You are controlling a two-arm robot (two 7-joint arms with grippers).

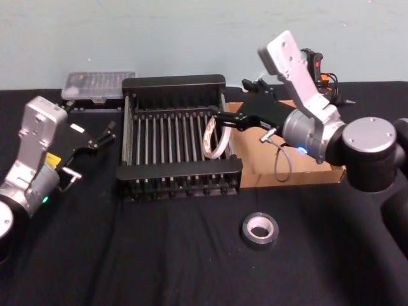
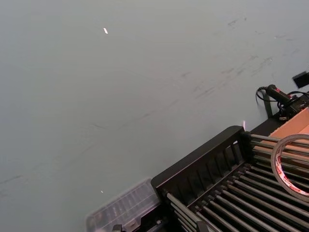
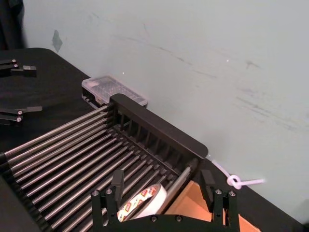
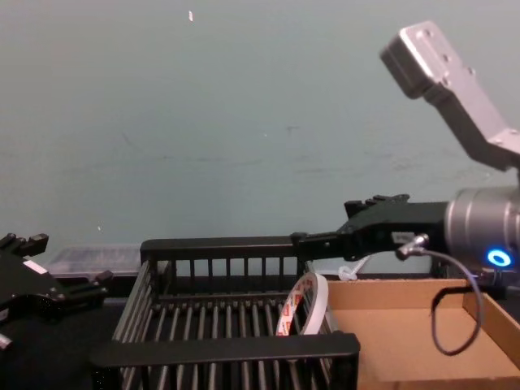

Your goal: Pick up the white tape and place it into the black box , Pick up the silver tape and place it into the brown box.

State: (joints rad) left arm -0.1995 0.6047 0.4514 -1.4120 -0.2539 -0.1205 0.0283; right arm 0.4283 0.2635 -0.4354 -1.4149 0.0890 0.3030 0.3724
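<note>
The white tape stands on edge inside the black box, leaning against its right wall; it also shows in the chest view and the left wrist view. My right gripper hovers open just above it, its fingers apart and clear of the white tape. The silver tape lies flat on the black cloth in front of the brown box. My left gripper rests open to the left of the black box.
A clear plastic case sits behind the black box's left corner. A black-and-orange tool lies at the back right, behind the brown box. The brown box's left wall stands right beside the black box.
</note>
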